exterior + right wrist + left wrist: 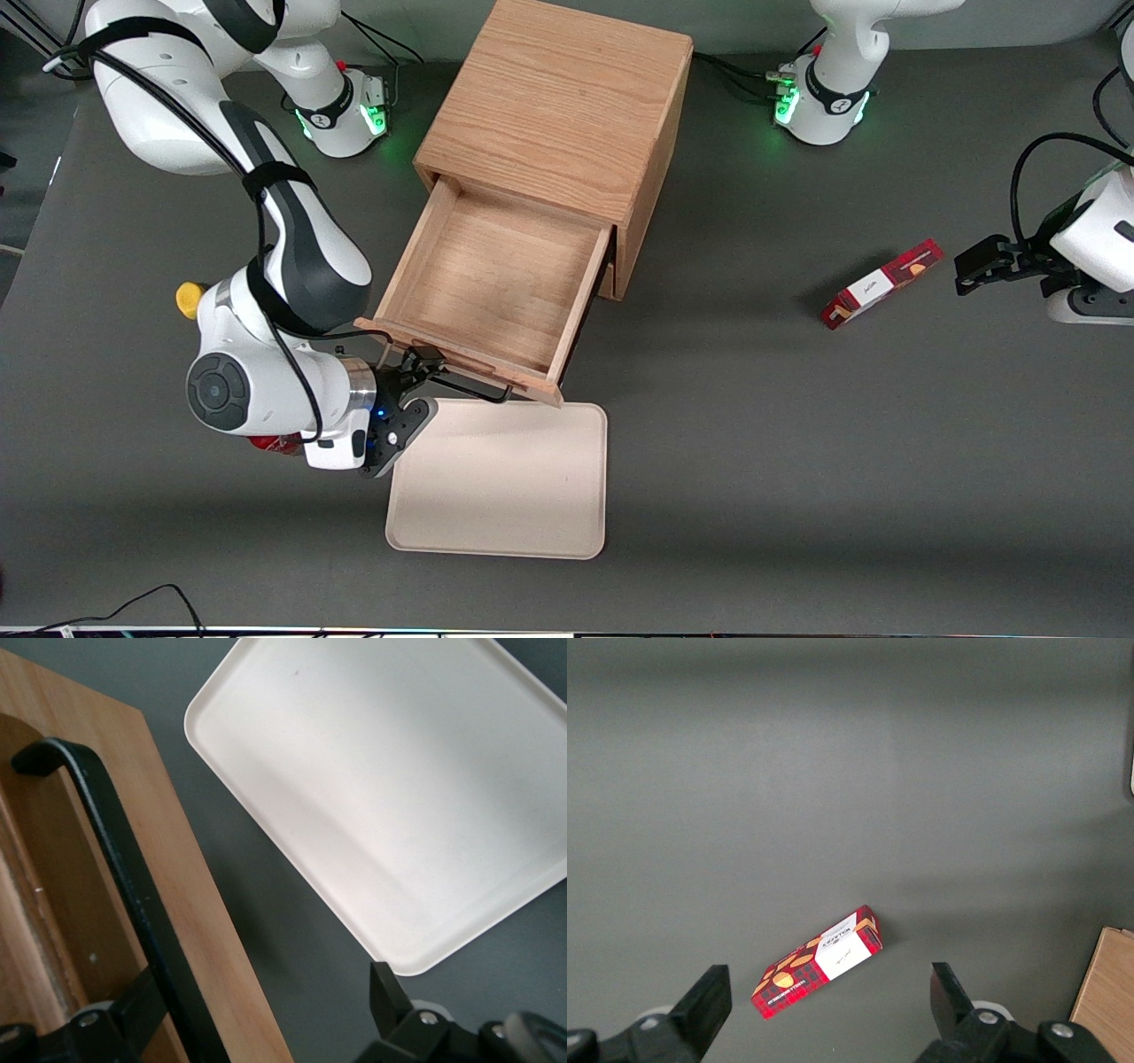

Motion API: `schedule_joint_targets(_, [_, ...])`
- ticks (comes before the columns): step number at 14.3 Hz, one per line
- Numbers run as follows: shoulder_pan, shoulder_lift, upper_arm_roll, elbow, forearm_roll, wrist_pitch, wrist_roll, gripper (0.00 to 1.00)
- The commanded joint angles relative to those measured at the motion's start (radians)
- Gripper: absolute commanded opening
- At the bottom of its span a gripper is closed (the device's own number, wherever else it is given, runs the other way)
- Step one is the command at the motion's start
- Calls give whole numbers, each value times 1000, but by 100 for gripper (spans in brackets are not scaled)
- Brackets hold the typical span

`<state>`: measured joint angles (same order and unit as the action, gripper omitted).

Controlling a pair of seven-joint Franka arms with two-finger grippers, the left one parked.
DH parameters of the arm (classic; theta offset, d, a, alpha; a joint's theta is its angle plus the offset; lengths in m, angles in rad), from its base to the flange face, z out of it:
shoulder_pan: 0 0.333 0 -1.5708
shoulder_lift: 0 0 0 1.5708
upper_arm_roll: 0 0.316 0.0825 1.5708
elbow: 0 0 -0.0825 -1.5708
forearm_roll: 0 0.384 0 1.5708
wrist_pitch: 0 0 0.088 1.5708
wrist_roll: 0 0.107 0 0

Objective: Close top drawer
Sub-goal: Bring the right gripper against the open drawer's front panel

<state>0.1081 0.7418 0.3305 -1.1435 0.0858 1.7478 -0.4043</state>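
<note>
Looking down from the front camera, you had the top drawer (500, 283) pulled well out of the oak cabinet (554, 115), its light-wood inside bare and its front lip the part nearest the camera. The black wire handle (474, 388) stuck out from that lip, just above the edge of the cream tray (505, 496) lying flat on the grey table (797, 461).

Your gripper (416, 390) sat at the handle's end toward the working arm's side of the table. Its fingers were spread — one finger (133, 1014) against the drawer front beside the handle bar (124, 877), the other (390, 997) out over the table near the tray's corner (399, 957). Nothing was clamped between them; whether the nearer finger actually touched the bar, you could not tell.

Toward the parked arm's end lay a red snack box (881, 283) — well apart from the cabinet. A yellow object (188, 299) and something red (270, 443) peeked out from under your working arm.
</note>
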Motion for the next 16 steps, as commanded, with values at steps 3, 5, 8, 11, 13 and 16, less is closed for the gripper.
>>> schedule_joint_targets(3, [1,-13,15,-42,6,15,-15,100])
schedule_joint_targets(5, [-5,-27,31,-73,5,16,-13,100])
schedule_joint_targets(8, [-5,-50,39,-94,-1,15,-10,100])
schedule_joint_targets(11, [-5,-79,51,-157,-1,48,7,100])
schedule_joint_targets(13, [-8,-107,68,-195,0,58,7,100])
schedule_joint_targets(16, [-4,-146,71,-254,6,58,8,100])
